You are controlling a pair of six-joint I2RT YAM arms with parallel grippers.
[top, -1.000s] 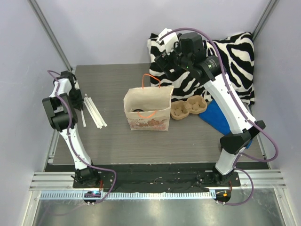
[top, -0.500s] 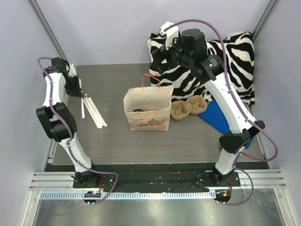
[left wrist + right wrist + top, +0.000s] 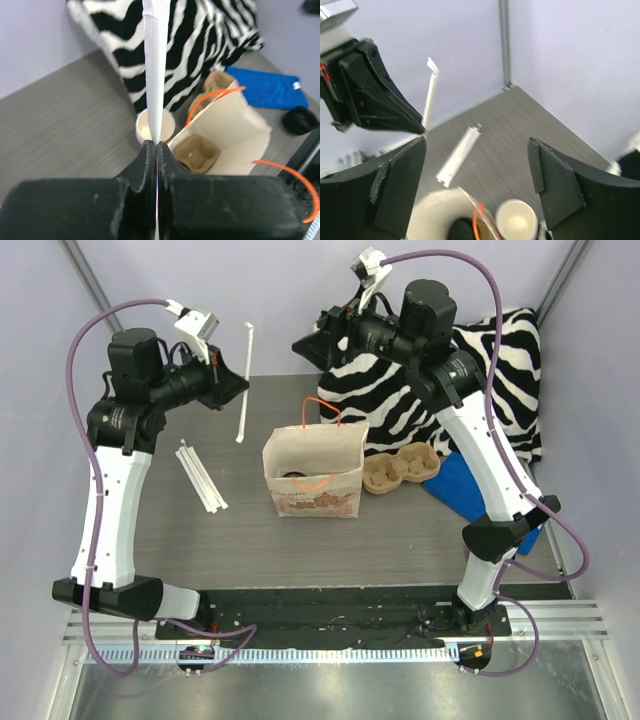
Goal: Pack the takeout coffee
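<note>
My left gripper [image 3: 238,390] is raised over the table's back left and shut on a white paper-wrapped straw [image 3: 244,380], which sticks out past the fingertips [image 3: 154,65]. The brown paper bag [image 3: 313,472] with orange handles stands open mid-table. A dark round shape [image 3: 293,476] shows in its mouth beside a cardboard insert [image 3: 197,152]; whether it is the takeout coffee's lid I cannot tell. My right gripper [image 3: 305,343] hangs high behind the bag, open and empty [image 3: 477,142].
Several wrapped straws [image 3: 200,475] lie at the table's left. A lidless cream cup [image 3: 155,127] stands just behind the bag. A cardboard cup carrier [image 3: 400,470], a blue cloth [image 3: 460,490] and a zebra-striped cloth [image 3: 480,360] are at the right and back.
The left arm has swung up and to the right from the straws on the table, carrying one straw. The right gripper has risen and moved left, toward the back.
</note>
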